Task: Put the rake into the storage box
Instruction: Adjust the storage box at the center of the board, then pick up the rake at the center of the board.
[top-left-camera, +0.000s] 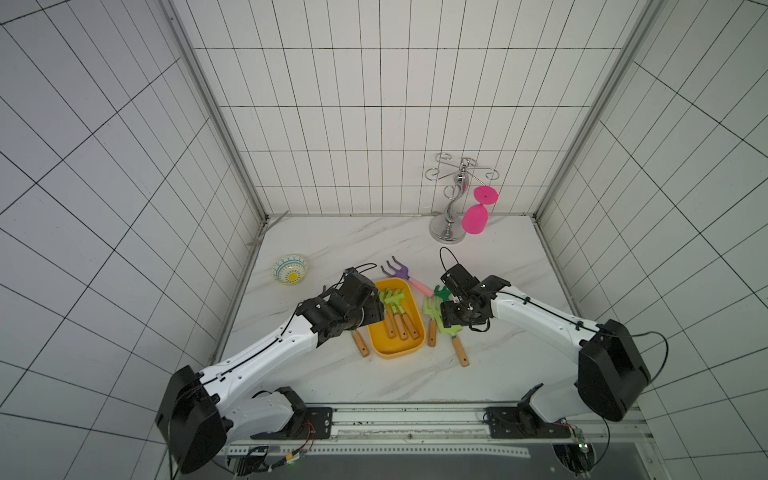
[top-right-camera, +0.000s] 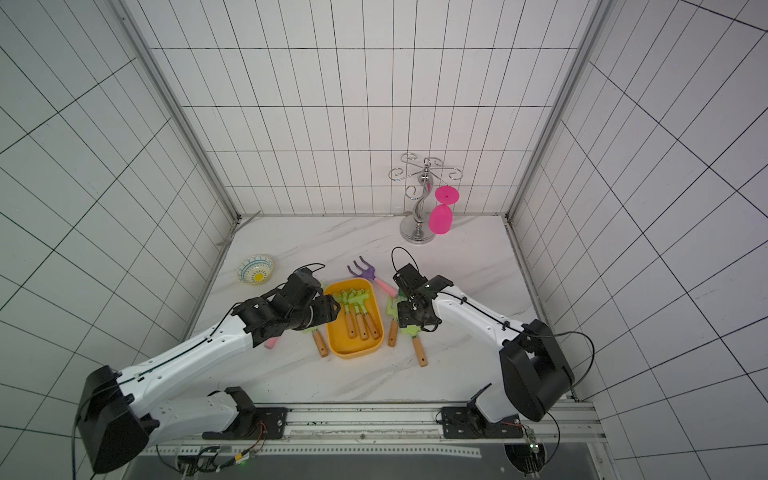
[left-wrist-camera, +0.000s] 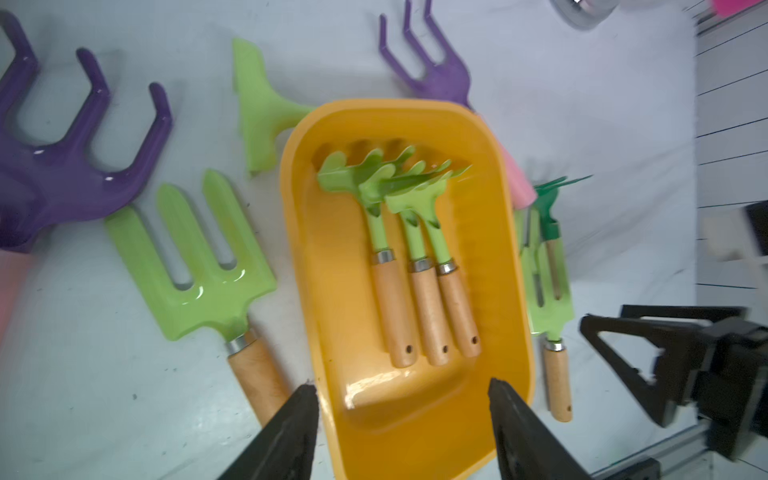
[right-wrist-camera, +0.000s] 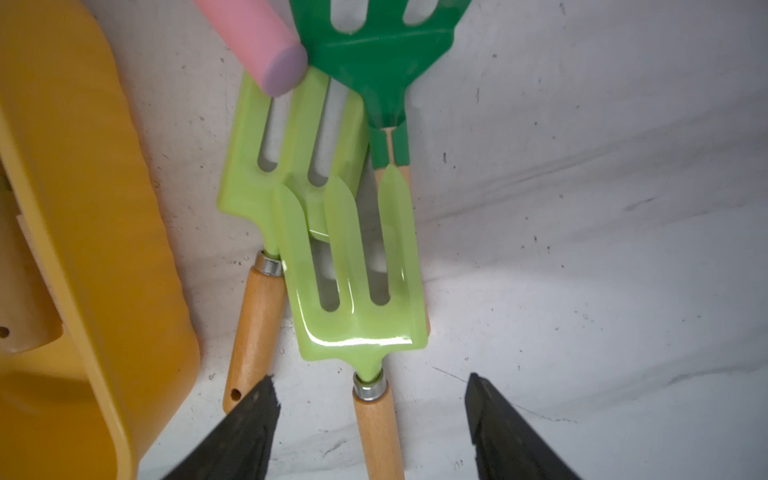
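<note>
The yellow-orange storage box (top-left-camera: 395, 347) (top-right-camera: 353, 347) lies mid-table between the arms. Three light-green rakes (left-wrist-camera: 395, 187) with wooden handles lie side by side in it. A dark-green rake (right-wrist-camera: 374, 45) (top-left-camera: 442, 293) lies outside, right of the box, its handle partly under two light-green forks (right-wrist-camera: 345, 257). My left gripper (left-wrist-camera: 403, 388) hangs open and empty over the box's near end (left-wrist-camera: 407, 415). Low over the table, my right gripper (right-wrist-camera: 371, 380) stands open astride the nearer fork's wooden handle (right-wrist-camera: 380, 432), with neither finger touching it.
Beyond the box lies a purple cultivator (top-left-camera: 397, 270) with a pink handle. Left of the box lie another purple cultivator (left-wrist-camera: 62, 166), a green fork (left-wrist-camera: 195, 266) and a light-green tool (left-wrist-camera: 257, 108). A patterned bowl (top-left-camera: 290, 270) sits far left. A metal rack (top-left-camera: 451, 208) with a pink glass (top-left-camera: 476, 218) stands at the back.
</note>
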